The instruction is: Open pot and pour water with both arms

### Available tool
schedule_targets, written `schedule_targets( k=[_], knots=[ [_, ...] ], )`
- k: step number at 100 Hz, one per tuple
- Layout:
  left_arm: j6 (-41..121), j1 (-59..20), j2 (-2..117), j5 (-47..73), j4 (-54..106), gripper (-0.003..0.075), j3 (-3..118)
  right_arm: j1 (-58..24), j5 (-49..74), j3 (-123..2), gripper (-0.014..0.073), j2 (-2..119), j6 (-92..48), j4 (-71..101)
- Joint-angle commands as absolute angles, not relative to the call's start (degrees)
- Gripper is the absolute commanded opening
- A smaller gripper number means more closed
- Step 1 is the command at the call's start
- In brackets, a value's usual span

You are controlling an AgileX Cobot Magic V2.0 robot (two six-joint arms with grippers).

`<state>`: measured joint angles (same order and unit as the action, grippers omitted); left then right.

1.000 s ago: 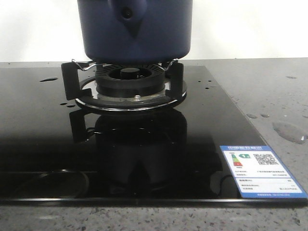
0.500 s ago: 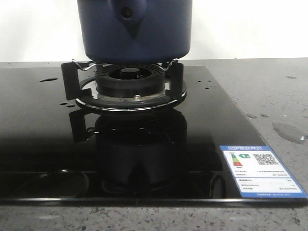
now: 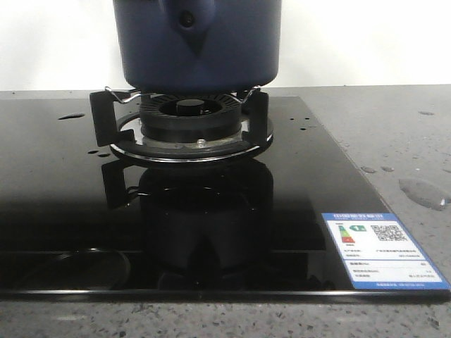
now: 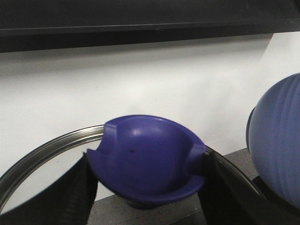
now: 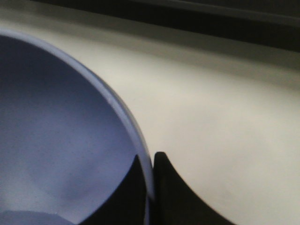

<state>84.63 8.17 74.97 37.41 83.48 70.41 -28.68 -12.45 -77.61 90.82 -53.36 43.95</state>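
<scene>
The dark navy pot [image 3: 197, 49] stands on the burner's pan support, its handle socket [image 3: 186, 20] facing the camera; its top is cut off by the front view. Water shows as a small puddle [image 3: 423, 191] and drops on the counter at the right. Neither gripper appears in the front view. In the left wrist view my left gripper [image 4: 147, 164] is shut on the blue knob [image 4: 145, 150] of a glass lid with a steel rim [image 4: 47, 150]. In the right wrist view my right gripper [image 5: 149, 161] is shut on the rim of a lighter blue bowl [image 5: 56, 140].
The gas burner [image 3: 184, 123] sits on a black glass hob [image 3: 63, 197] with a label sticker [image 3: 380, 250] at its front right corner. Grey stone counter [image 3: 394, 134] lies to the right. The ribbed blue bowl [image 4: 281, 150] hangs close beside the lid.
</scene>
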Motion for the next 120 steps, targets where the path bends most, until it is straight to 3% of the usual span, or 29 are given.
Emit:
schedule_targets(
  k=[1, 45, 120],
  knots=[
    [84.2, 8.3, 72.7, 37.0, 88.0, 0.0348, 72.5, -28.7, -17.7, -79.1, -0.0046, 87.3, -53.5, 41.8],
    [84.2, 8.3, 72.7, 37.0, 88.0, 0.0348, 72.5, -28.8, -20.3, -79.1, -0.0046, 86.8, -53.5, 39.5],
    [84.2, 8.3, 72.7, 37.0, 87.6, 0.0348, 72.5, -28.8, -9.9, -79.1, -0.0047, 86.1, -53.5, 35.4]
  ],
)
